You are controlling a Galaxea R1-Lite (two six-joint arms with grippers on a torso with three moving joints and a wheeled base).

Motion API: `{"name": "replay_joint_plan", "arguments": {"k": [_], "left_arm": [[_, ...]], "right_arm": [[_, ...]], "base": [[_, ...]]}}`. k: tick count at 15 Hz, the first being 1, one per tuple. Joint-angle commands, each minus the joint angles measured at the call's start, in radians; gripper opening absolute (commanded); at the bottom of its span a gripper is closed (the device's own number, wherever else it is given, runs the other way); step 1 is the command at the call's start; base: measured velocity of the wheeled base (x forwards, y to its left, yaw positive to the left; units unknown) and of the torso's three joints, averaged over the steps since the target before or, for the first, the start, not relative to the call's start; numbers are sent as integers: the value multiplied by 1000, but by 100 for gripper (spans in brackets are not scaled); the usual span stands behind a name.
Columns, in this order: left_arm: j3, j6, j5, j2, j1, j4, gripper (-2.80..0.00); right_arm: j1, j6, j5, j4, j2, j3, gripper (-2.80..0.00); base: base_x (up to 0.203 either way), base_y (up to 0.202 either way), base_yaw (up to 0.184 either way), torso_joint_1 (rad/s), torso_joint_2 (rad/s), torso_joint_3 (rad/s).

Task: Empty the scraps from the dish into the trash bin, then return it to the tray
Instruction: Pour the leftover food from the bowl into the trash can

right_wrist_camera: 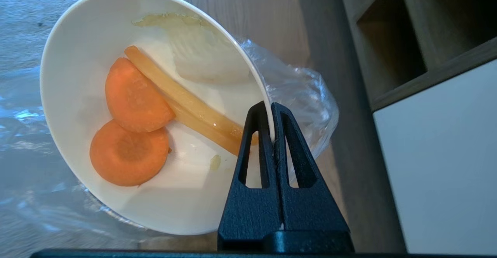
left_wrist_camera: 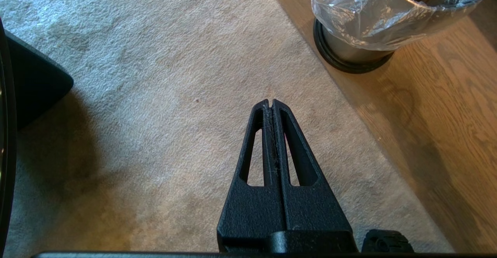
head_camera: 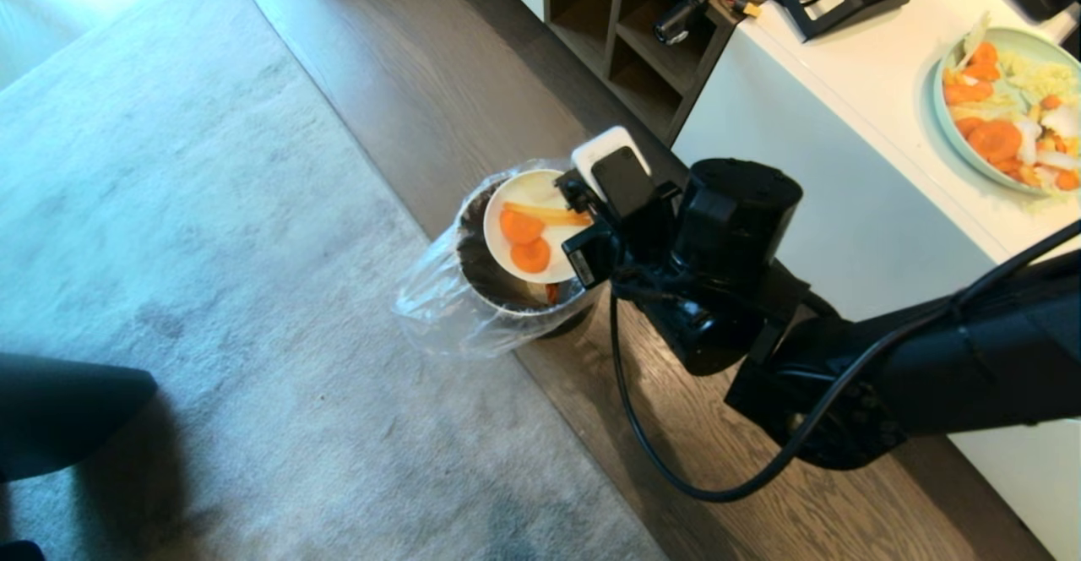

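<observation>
My right gripper (right_wrist_camera: 271,106) is shut on the rim of the dish (right_wrist_camera: 77,36), a glossy white bowl. It holds the dish tilted over the mouth of the trash bin (head_camera: 507,299), a metal bin with a clear liner bag (right_wrist_camera: 299,87). The scraps (right_wrist_camera: 136,98) still cling inside the dish: two orange carrot slices, a yellowish stick and a pale piece. One orange bit (head_camera: 551,292) lies inside the bin. In the head view the right gripper (head_camera: 583,227) is at the dish's (head_camera: 540,193) right rim. My left gripper (left_wrist_camera: 271,102) hangs shut and empty over the carpet, apart from the bin (left_wrist_camera: 361,44). The tray is out of view.
A white counter (head_camera: 844,79) stands to the right, carrying a pale-green plate (head_camera: 946,122) heaped with vegetable bits. Open wooden shelves (head_camera: 650,46) are behind the bin. The bin stands on the wood floor (head_camera: 473,79) at the edge of the grey carpet (head_camera: 211,248). A dark rounded shape (head_camera: 67,409) sits low on the left.
</observation>
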Motion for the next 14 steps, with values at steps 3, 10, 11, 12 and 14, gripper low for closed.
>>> {"name": "replay_joint_plan", "arguments": {"k": [3, 10, 11, 12, 14], "left_arm": [[0, -1, 1, 0, 0, 0, -280], [0, -1, 1, 0, 0, 0, -280], [0, -1, 1, 0, 0, 0, -280], [0, -1, 1, 0, 0, 0, -280], [0, -1, 1, 0, 0, 0, -280]], "right_arm": [[0, -291, 8, -369, 90, 85, -280], [5, -499, 126, -550, 132, 99, -280], [5, -521, 163, -550, 125, 97, -280], [5, -546, 199, -550, 120, 94, -280], [4, -596, 269, -550, 108, 91, -280]], "base": [[0, 0, 0, 0, 0, 0], [0, 0, 0, 0, 0, 0], [0, 0, 0, 0, 0, 0], [0, 0, 0, 0, 0, 0], [0, 0, 0, 0, 0, 0]]}}
